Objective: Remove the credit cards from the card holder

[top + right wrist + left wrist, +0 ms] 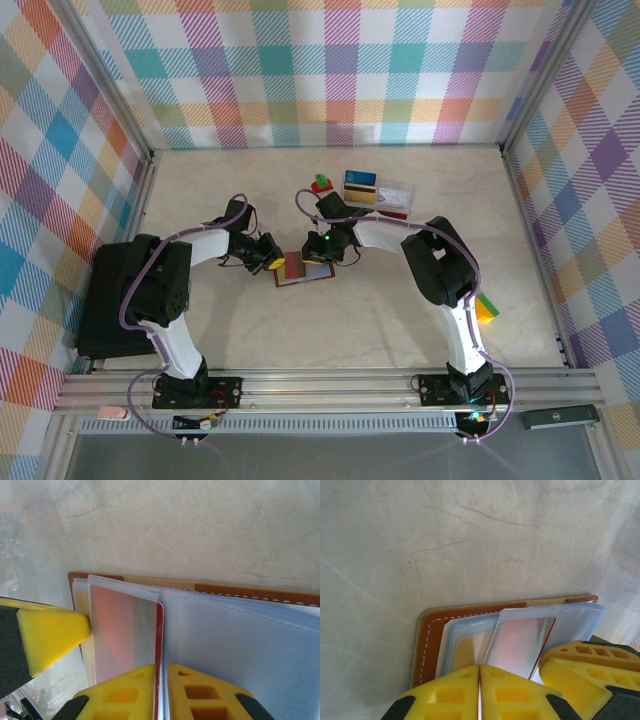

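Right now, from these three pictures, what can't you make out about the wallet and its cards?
- How many cards the card holder holds: it is tiny in the top view, and overlapping glossy sleeves blur the wrist views.
- What the shut left gripper pinches: in the left wrist view its own fingers cover it.
- Whether the right gripper grips the red card bare or with its sleeve: in the right wrist view its fingers hide it.
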